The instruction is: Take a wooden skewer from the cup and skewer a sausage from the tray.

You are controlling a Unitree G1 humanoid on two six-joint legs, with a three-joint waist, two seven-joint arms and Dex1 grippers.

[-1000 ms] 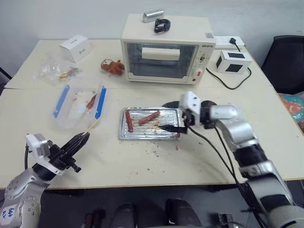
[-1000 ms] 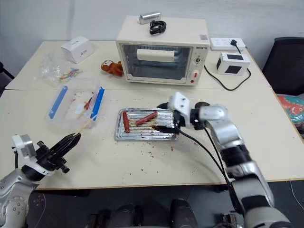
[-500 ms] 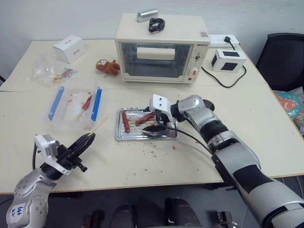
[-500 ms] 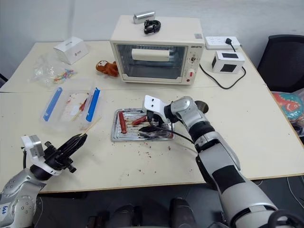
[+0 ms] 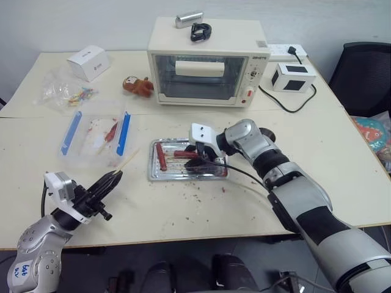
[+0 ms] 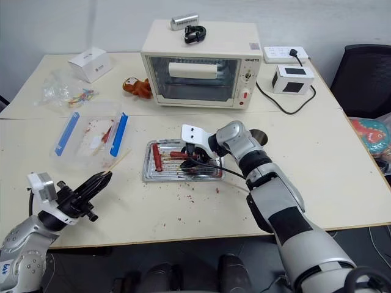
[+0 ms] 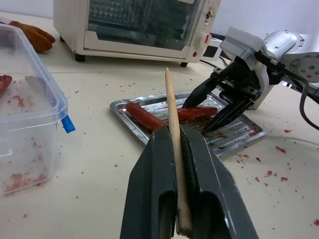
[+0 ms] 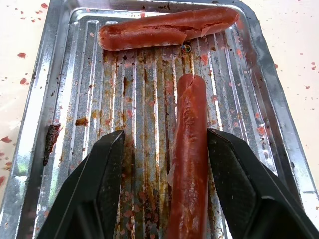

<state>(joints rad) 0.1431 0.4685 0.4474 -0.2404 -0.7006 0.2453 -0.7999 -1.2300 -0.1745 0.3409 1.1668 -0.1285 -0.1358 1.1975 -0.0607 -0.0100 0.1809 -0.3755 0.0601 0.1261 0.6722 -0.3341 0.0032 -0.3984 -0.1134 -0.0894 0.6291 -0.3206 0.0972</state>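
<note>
- L gripper (image 7: 175, 164) clamped on wooden skewer (image 7: 174, 130), near table's front-left edge, stick angled toward tray (image 8: 42, 107).
- R gripper (image 8: 164, 164) over tray, fingers apart either side of sausage (image 8: 189, 149); one finger touching it, not squeezed.
- 2nd sausage (image 8: 164, 30) lies crosswise beyond.

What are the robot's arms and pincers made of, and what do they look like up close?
The arms are smooth silver-grey shells with black bands at the joints. Each ends in a white boxy wrist block. The left gripper and right gripper each have two tapered black fingers. A black cable runs along the right arm; the left arm bears a small handwritten label.
</note>
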